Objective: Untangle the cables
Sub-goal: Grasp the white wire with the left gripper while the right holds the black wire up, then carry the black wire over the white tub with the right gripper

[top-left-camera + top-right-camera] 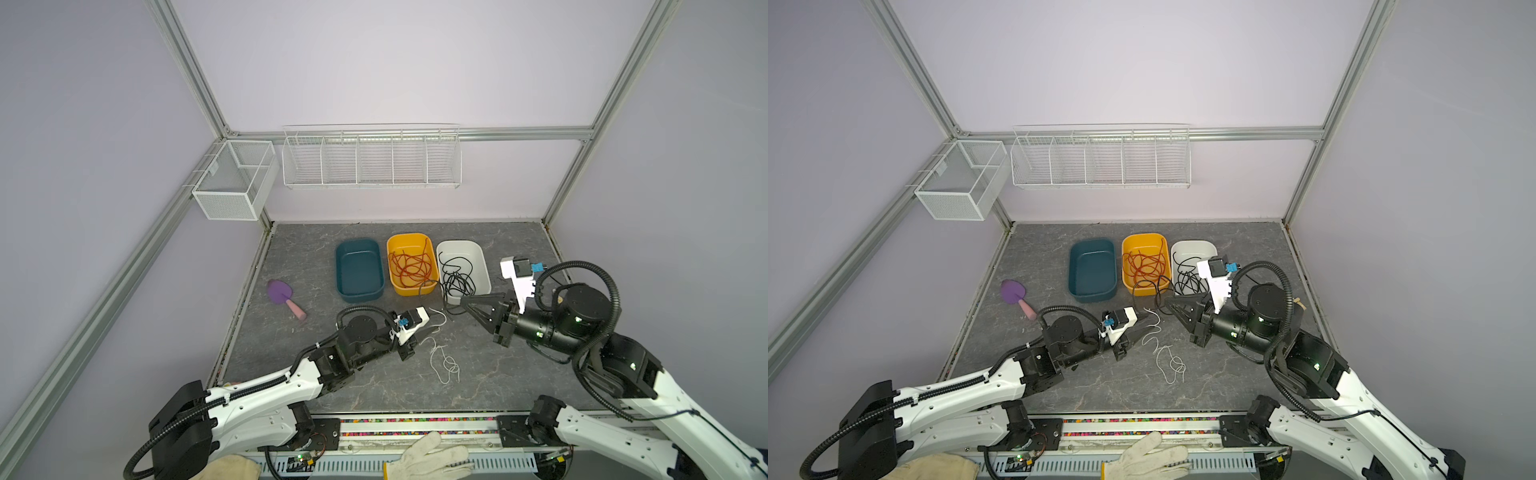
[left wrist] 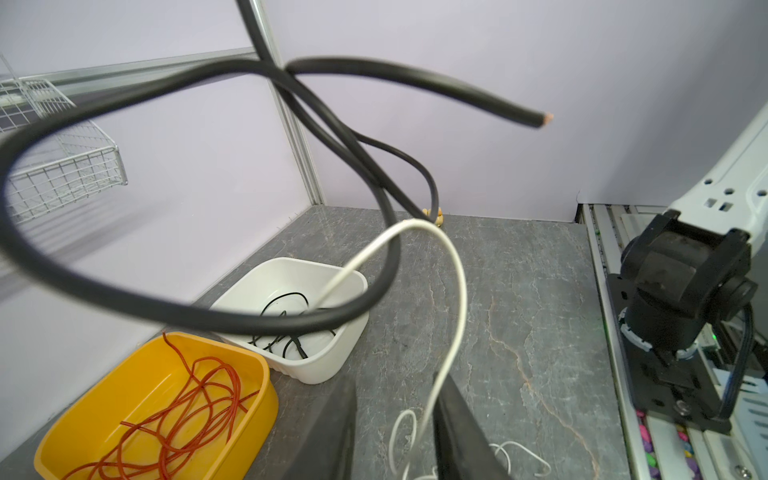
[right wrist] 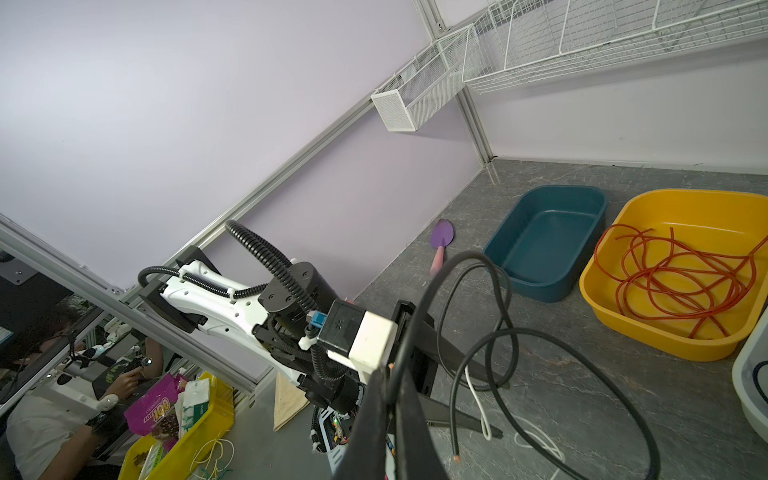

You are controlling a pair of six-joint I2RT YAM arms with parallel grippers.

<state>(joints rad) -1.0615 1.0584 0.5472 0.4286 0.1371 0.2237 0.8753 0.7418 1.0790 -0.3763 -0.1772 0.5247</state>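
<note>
A white cable point(image 1: 451, 365) lies in loose loops on the grey table, and one end of it rises. My left gripper point(image 1: 434, 328) is well above the table with that white cable point(image 2: 457, 291) running up between its fingers, close to one finger; a gap shows, so it is open point(image 2: 397, 386). My right gripper point(image 1: 462, 300) is shut on a black cable point(image 3: 498, 291) that loops in the air in front of it and crosses the white one point(image 2: 291, 320). More black cables point(image 1: 457, 278) lie in the white tub point(image 1: 482, 266). Red-orange cables point(image 1: 411, 268) fill the yellow tub point(image 1: 409, 239).
An empty dark blue tub point(image 1: 359, 270) stands left of the yellow one. A purple scoop point(image 1: 282, 295) lies near the left wall. Wire baskets point(image 1: 372, 160) and a mesh basket point(image 1: 235, 178) hang on the walls. A white glove point(image 1: 428, 457) rests at the front rail.
</note>
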